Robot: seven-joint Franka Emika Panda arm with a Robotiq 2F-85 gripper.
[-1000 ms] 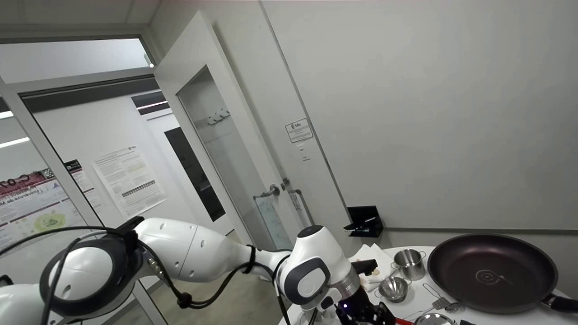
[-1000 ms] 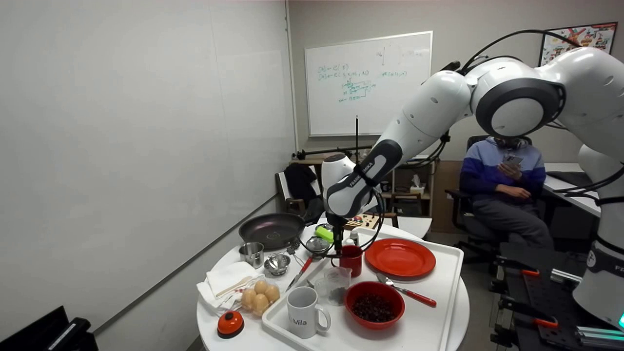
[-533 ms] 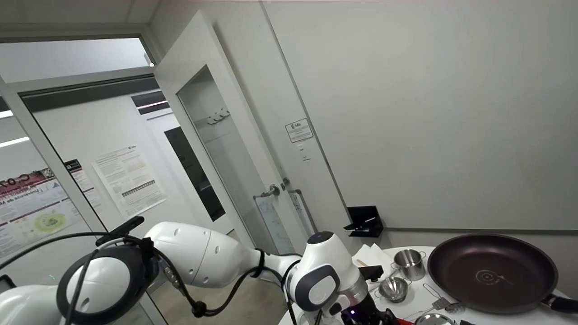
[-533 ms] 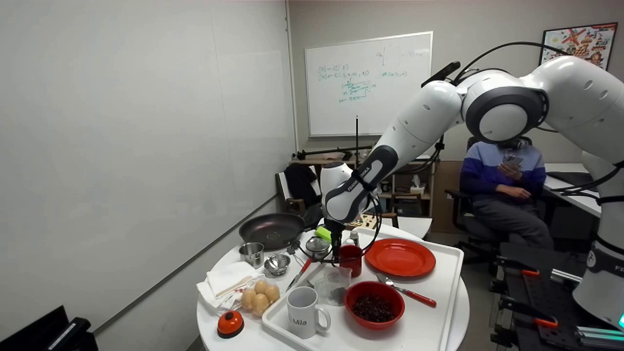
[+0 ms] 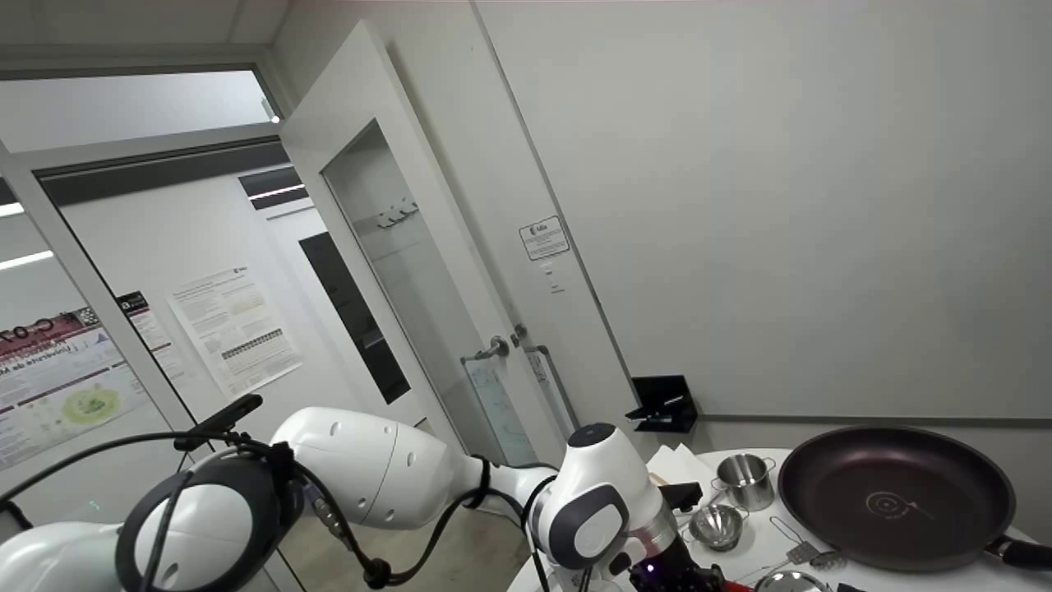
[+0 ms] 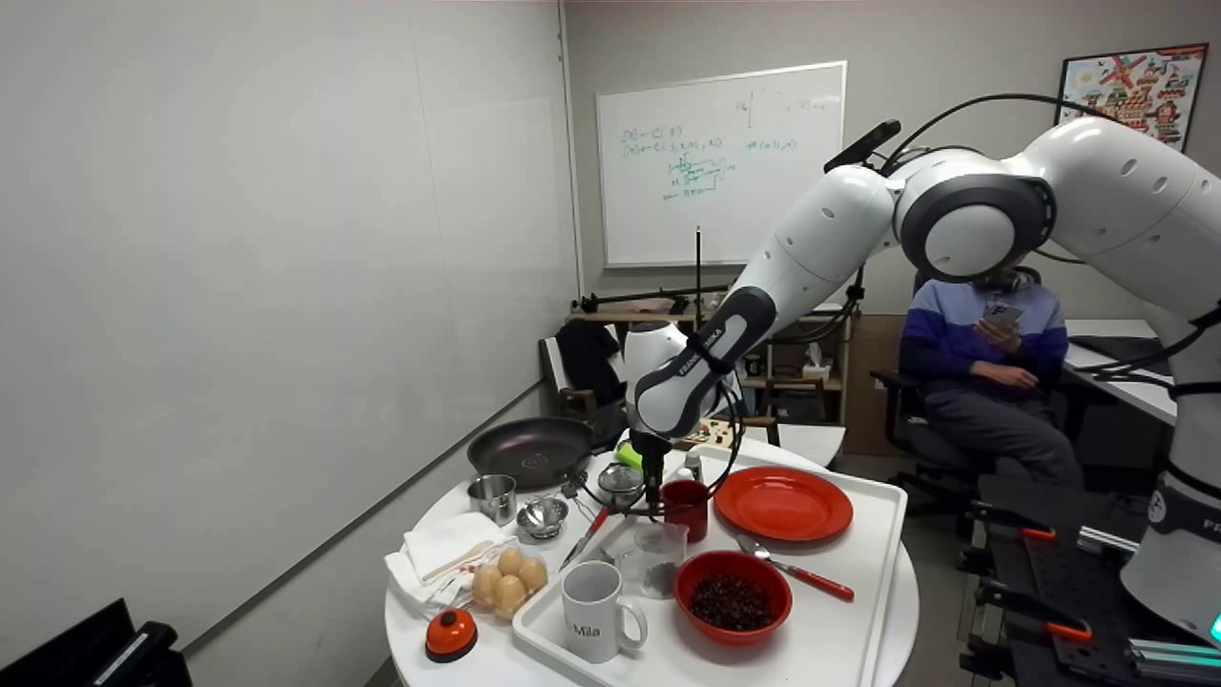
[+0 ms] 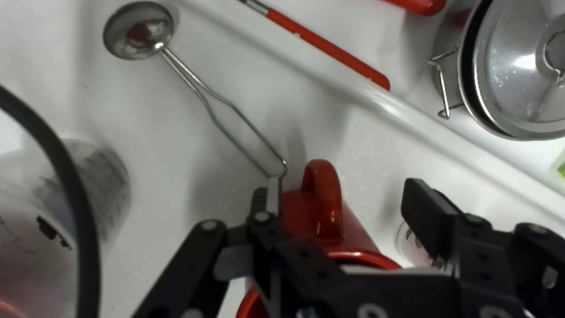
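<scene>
Exterior view: white mug (image 6: 589, 615) reads "Mila", tool's (image 6: 653, 506) arm (image 6: 811, 243) partly "FRANKA EMIKA".

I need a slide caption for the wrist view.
Open tool at a red mug, its handle showing between the jaws; ladle on the white tray.

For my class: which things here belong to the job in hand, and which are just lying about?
In the job, apparently:
red mug, its handle showing inside the open claw
white tray, holding the mug

Probably just lying about:
frying pan
eggs
red plate
Mila mug
</scene>
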